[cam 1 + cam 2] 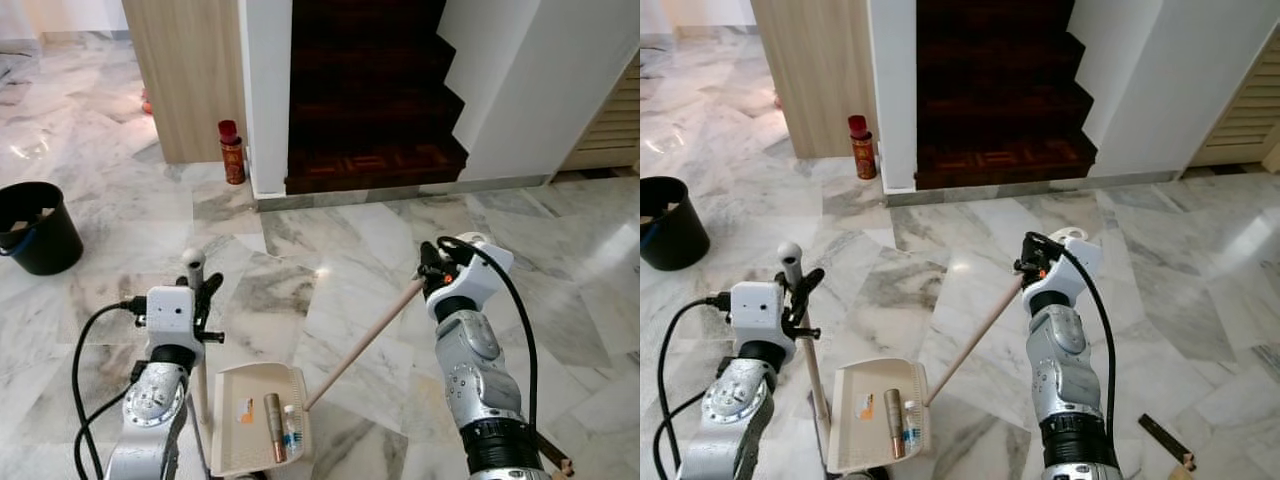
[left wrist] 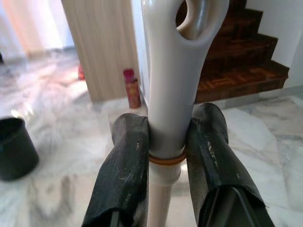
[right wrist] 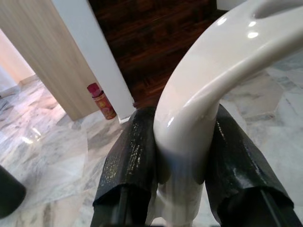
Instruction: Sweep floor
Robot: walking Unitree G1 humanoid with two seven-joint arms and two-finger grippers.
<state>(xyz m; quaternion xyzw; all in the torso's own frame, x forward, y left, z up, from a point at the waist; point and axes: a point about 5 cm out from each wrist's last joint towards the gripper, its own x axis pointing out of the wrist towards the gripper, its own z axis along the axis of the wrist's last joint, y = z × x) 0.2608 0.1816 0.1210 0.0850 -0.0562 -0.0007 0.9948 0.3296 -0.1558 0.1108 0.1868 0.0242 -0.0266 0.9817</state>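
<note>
A: Broom [image 1: 365, 343]: its wooden stick runs down from the left hand, to the left of the dustpan [image 1: 258, 430] on the marble floor [image 1: 350, 250]. The head can't be made out.

B: Grip?

A: The right hand's fingers [image 3: 130, 165] are clamped on the dustpan's white top handle. The left hand [image 2: 165, 156] is closed around the broom's upright grey handle [image 1: 193, 265].

B: What's in the pan?

A: A few small items, including a brown tube. The pan lies between the arms, nearer the left.

B: So the next sweep?

A: Probably rightward into the pan mouth.
</note>
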